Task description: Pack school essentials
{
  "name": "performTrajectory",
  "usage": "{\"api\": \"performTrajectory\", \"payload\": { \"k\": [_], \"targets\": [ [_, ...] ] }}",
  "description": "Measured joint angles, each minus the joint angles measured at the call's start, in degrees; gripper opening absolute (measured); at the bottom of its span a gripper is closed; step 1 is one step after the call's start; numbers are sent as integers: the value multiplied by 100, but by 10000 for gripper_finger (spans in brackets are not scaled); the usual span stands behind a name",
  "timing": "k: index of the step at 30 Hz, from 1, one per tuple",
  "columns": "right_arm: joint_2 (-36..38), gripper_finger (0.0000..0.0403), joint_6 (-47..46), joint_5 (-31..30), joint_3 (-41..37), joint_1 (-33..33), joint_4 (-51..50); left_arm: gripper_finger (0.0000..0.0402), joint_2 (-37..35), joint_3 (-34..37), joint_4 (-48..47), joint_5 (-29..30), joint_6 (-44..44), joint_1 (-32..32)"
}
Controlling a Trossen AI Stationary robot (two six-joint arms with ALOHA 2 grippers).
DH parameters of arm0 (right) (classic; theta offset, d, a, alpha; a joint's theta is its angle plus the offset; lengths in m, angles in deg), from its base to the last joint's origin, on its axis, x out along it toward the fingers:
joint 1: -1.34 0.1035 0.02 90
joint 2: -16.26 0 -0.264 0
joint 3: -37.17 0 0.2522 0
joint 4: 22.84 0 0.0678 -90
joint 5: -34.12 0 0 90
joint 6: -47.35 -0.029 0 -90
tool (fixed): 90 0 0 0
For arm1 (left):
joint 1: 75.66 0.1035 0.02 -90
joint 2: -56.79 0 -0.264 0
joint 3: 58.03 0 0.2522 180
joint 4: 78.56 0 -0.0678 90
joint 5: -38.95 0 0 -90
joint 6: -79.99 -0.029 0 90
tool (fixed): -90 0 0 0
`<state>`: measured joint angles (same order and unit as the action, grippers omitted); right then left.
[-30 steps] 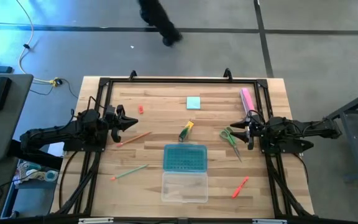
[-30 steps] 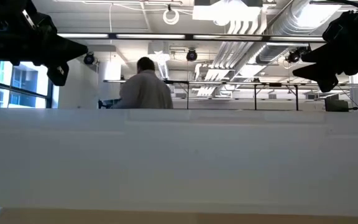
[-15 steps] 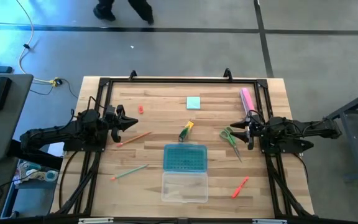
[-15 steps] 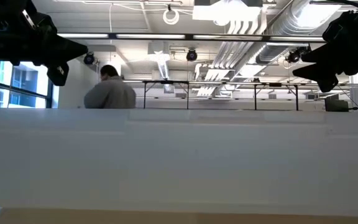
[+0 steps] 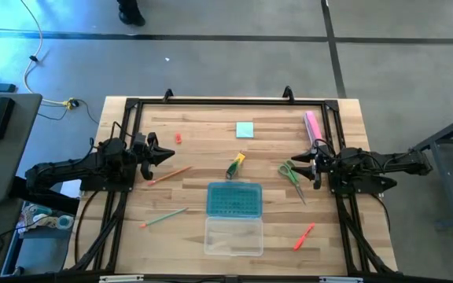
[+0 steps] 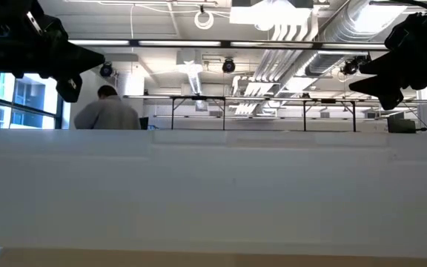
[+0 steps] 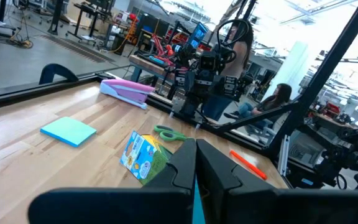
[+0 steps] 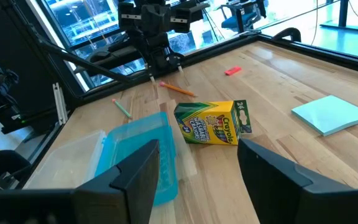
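High view: wooden table (image 5: 211, 118) with the clear box (image 5: 233, 222), teal lid open, at centre front. Left gripper (image 5: 162, 155) waits at the left edge, fingers pressed together; right gripper (image 5: 309, 167) waits at the right edge, fingers spread. Beside it lie the green-handled scissors (image 5: 292, 174). Crayon box (image 5: 236, 165) sits mid-table, blue note pad (image 5: 244, 130) behind it. Pencils (image 5: 163, 216) (image 5: 170, 174) lie left, an orange-red pen (image 5: 304, 236) front right; the tiny red piece (image 5: 177, 138), possibly an eraser, back left.

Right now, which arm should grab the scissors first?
Probably the right. The right gripper is open and sits just beside the scissors, while the left gripper is across the table, nearer the orange pencil.
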<state>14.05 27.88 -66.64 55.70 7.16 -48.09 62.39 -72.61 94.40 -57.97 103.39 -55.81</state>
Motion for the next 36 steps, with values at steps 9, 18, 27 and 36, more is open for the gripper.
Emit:
{"api": "performTrajectory", "payload": {
  "k": [9, 18, 27, 36],
  "targets": [
    [0, 206, -201, 0, 1, -9, 29, 0, 0, 0, 0, 2, 0, 0],
    [2, 206, -2492, -338, -1, -18, 410, 0, 2, 0, 72, 50, 185, -1],
    [2, 206, -3798, -790, 0, -17, 595, 0, 2, 0, 72, 272, 192, -1],
    [-2, 206, -4416, -368, -1, 0, 1275, 0, 2, 0, 70, 310, 192, -1]
  ]
}}
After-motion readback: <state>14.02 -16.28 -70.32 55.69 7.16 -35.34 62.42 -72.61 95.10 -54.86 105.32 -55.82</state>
